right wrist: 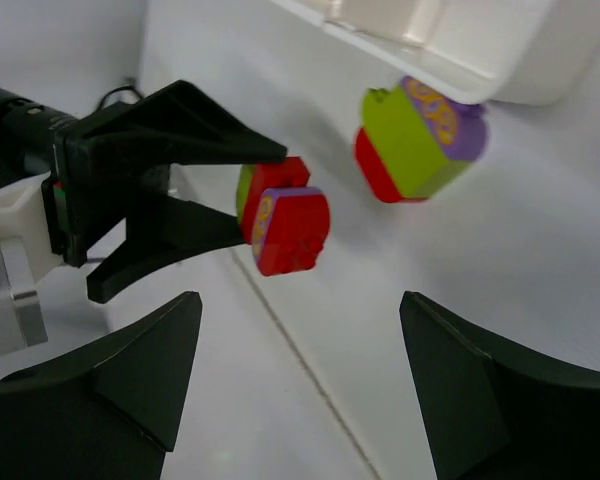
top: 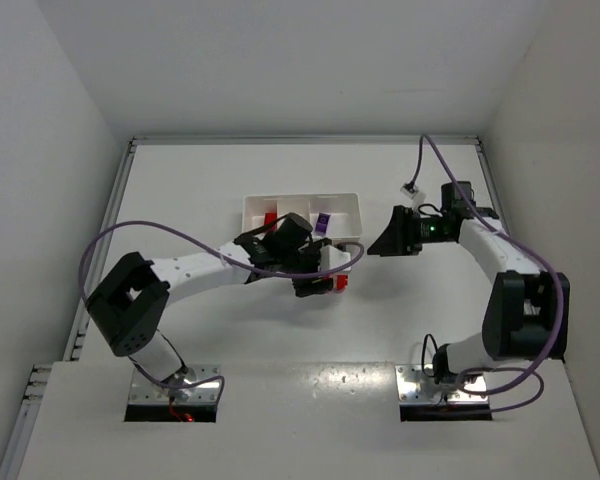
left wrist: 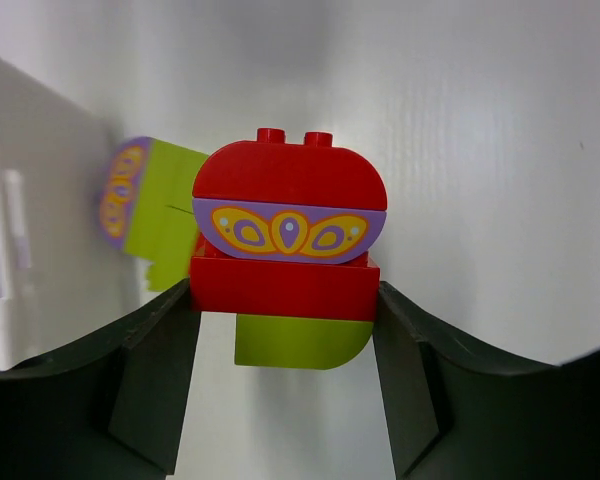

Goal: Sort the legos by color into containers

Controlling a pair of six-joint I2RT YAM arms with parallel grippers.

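Observation:
My left gripper [top: 316,285] is shut on a stacked lego clump [left wrist: 285,235] of red, purple, red and yellow-green bricks, gripping its lower red brick well above the table. It shows red in the top view [top: 339,283], in front of the white tray [top: 352,205]. A second clump [left wrist: 145,205] of yellow-green, purple and red lies on the table against the tray's wall [left wrist: 40,190]. The right wrist view shows this clump [right wrist: 415,140] and the held one [right wrist: 285,225]. My right gripper [top: 388,242] is open and empty, facing both clumps from the right.
The tray holds a red brick [top: 270,217] in one compartment and a purple brick [top: 322,221] in another. The left arm's purple cable [top: 180,228] loops over the table. White walls close in the table on three sides.

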